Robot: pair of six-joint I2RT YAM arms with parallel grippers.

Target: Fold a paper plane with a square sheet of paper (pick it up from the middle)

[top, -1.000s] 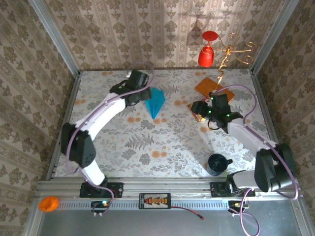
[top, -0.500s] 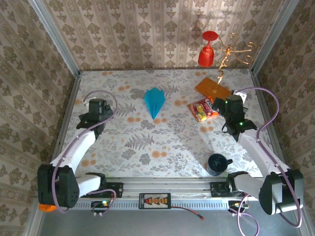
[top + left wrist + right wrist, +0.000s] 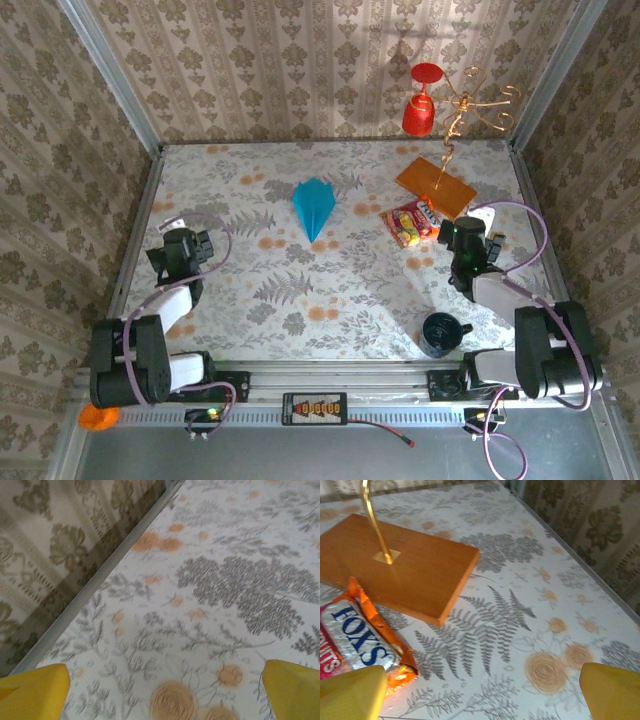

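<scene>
The plane (image 3: pixel 314 207) is lying flat on the table (image 3: pixel 300 300), toward the far middle, well apart from both arms. It is a slim teal-blue dart, creased along its length, with its tip pointing at the near edge. The fingers of the left gripper (image 3: pixel 162 690) and the right gripper (image 3: pixel 482 692) are being held spread wide over bare table. "FOX'S" is being shown on the orange packet (image 3: pixel 360 640), beside the wooden base (image 3: pixel 400 565).

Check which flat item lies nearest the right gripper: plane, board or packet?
The red-and-yellow snack packet, right beside the right gripper; the orange board lies beyond it, the teal paper plane far off left.
</scene>
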